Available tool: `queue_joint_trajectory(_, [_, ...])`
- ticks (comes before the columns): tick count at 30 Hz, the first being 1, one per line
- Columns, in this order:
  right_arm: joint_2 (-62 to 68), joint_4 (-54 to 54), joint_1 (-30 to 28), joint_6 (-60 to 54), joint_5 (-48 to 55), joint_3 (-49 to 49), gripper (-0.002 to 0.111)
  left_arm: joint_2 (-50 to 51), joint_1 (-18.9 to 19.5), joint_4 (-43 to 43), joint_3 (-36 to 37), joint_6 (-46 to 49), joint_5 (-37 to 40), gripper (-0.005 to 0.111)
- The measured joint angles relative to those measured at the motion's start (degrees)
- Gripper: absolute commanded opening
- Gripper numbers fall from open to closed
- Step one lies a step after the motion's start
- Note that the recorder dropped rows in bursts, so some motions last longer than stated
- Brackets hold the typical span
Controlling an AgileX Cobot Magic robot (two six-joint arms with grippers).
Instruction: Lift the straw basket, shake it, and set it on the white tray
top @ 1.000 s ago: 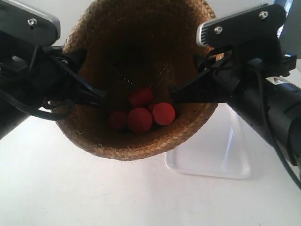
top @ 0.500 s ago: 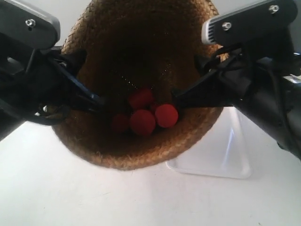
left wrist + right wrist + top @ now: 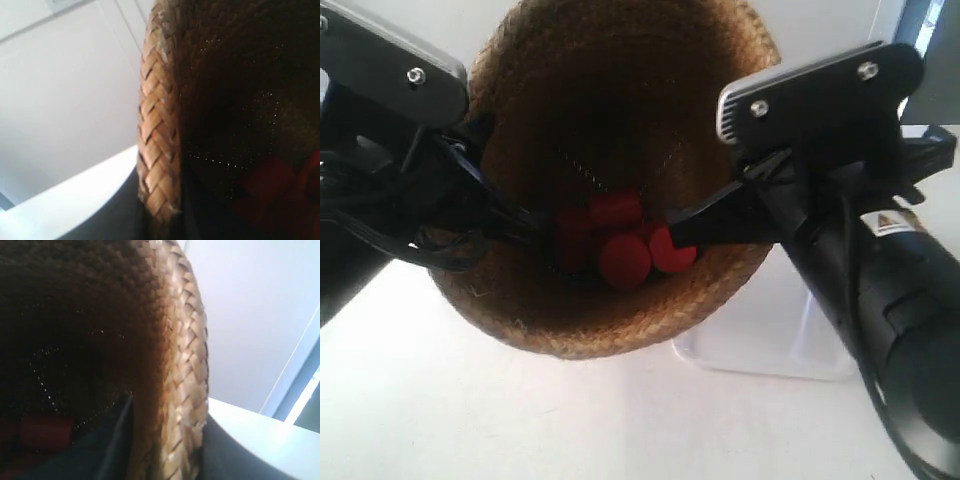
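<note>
- Basket [image 3: 610, 110] hangs between two pincers, clear of the table [image 3: 470, 420] as far as I can judge. It is tipped so that its mouth faces the exterior camera and its base points away.
- Pincer at the exterior view's left [image 3: 532, 225] and pincer at the exterior view's right [image 3: 688, 225] bite the rim on opposite sides. The basket's middle sits between them, and a cluster of red pieces [image 3: 620, 250] lies low inside, between the two sets of tips.
- Right pincer [image 3: 167, 450] is clenched on the basket: one dark finger [image 3: 112, 445] lies against the inner wall and the other outside, with the braided rim pinched between.
- Left pincer [image 3: 160, 215] looks clamped on the rim likewise. A dark finger shows outside the braid, while the inner one is lost in shadow.
- Tray [image 3: 760, 355] lies flat on the table below the pincers, off toward the arm at the exterior view's right and nearer that pincer than the other. Most of it is hidden behind the basket, so its long axis cannot be told.
- Coming move turns on that offset, I judge: the basket must come upright, travel sideways toward that arm until its base is over the tray, then go down with both arms together.
- Centring matters, since the basket looks wider than the visible part of the tray, and the base could catch the tray's edge and sit crooked.
</note>
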Motion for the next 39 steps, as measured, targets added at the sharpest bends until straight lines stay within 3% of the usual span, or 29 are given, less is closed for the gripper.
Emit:
queue_joint_trajectory(14, [-1.5,-0.3,-0.7,-0.7,5.3,-0.6,0.0,-3.7,1.0,-1.0,0.0,-0.8,6.3,0.0])
queue_joint_trajectory(17, [-2.0,3.0,0.2,-6.9,4.4,-0.9,0.0,-3.6,0.6,-1.9,0.0,0.4,5.3,0.0])
queue_joint_trajectory(20, [-9.7,15.0,9.1,-19.9,1.6,-2.1,0.0,-8.9,-8.5,-8.9,0.1,7.6,2.1,0.0])
queue_joint_trajectory(22, [-18.0,17.8,16.4,-23.1,1.8,-2.0,0.0,-14.9,-18.9,-11.0,0.9,10.5,-0.5,0.0])
queue_joint_trajectory(24, [-23.1,13.5,21.2,-21.7,1.4,-0.1,0.0,-18.6,-26.6,-9.1,2.8,10.4,-5.8,0.0])
queue_joint_trajectory(25, [-23.2,8.1,21.4,-17.1,-2.9,2.2,0.0,-18.5,-27.9,-5.7,4.6,8.6,-8.7,0.0])
queue_joint_trajectory(26, [-20.9,3.2,19.8,-11.5,-7.3,4.9,0.0,-17.5,-27.0,-1.9,6.1,6.3,-9.6,0.0])
queue_joint_trajectory(27, [-18.2,0.0,17.4,-8.0,-9.6,7.2,0.0,-15.7,-23.7,3.4,7.7,2.5,-9.9,0.0])
queue_joint_trajectory(29, [-11.4,-5.0,11.1,-0.7,-11.2,8.8,0.0,-11.9,-14.5,11.1,8.8,-4.8,-9.2,0.0])
queue_joint_trajectory(31, [-8.0,-6.0,8.6,2.2,-10.4,8.5,0.0,-9.9,-7.9,13.8,8.9,-10.6,-5.4,0.0])
queue_joint_trajectory(34, [-7.6,-6.2,7.9,3.7,-9.1,8.0,0.0,-9.9,-5.1,15.2,8.9,-14.3,-1.0,0.0])
queue_joint_trajectory(39, [-9.5,-6.4,7.8,3.6,-4.9,7.9,0.0,-10.0,-4.5,15.7,8.8,-15.4,0.9,0.0])
